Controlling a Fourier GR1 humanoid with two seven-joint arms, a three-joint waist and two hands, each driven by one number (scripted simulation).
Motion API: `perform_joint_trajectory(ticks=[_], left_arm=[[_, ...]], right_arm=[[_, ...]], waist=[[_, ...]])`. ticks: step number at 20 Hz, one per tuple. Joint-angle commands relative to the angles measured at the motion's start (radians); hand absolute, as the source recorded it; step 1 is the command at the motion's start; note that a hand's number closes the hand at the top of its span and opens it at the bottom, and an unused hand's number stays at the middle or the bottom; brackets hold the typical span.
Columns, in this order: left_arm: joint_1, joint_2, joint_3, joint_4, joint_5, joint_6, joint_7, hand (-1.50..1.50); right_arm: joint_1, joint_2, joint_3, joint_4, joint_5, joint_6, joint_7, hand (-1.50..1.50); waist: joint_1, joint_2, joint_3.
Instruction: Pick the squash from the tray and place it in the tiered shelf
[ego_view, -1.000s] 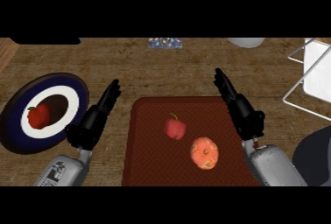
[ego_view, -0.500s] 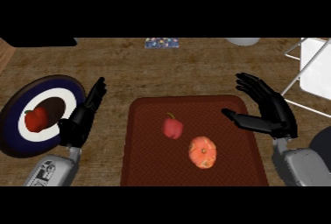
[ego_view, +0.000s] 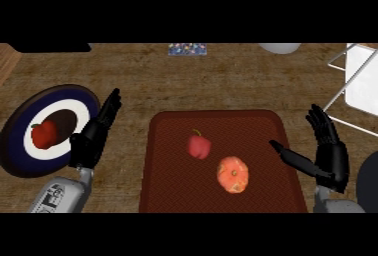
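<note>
On the near right part of a dark red tray (ego_view: 170, 200), the squash (ego_view: 232, 174) is seen as an orange, slightly lumpy oval with paler patches near its near end. Its long axis runs near to far, tilted a little to the right at the far end; which end bears the stem cannot be told. Just to its far left, on the same tray, a red pepper (ego_view: 198, 146) lies with its thin stem pointing away.

At the tray's right edge the right hand (ego_view: 330, 156) is held open, fingers straight and pointing far, thumb stretched left over the tray's rim toward the squash but apart from it; nothing is held.

At the left, the left hand (ego_view: 91, 138) is shown open and empty, fingers straight, beside a round blue-and-white plate (ego_view: 16, 160) on which a red fruit (ego_view: 44, 134) rests.

At the far right, part of a white wire shelf (ego_view: 357, 84) is visible on the wooden counter (ego_view: 221, 80).
</note>
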Motion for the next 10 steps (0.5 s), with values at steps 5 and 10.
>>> perform_joint_trajectory(ticks=[5, 10], left_arm=[[0.016, -0.009, -0.002, -0.029, -0.029, -0.005, 0.018, 0.00], [0.031, -0.020, 0.003, -0.072, -0.022, -0.008, 0.047, 0.00]], right_arm=[[0.062, -0.173, 0.089, -0.153, 0.009, 0.237, 0.147, -1.50], [0.071, -0.262, 0.168, -0.418, 0.121, 0.207, 0.424, -1.50]], waist=[[0.006, -0.003, -0.002], [0.003, -0.006, -0.003]])
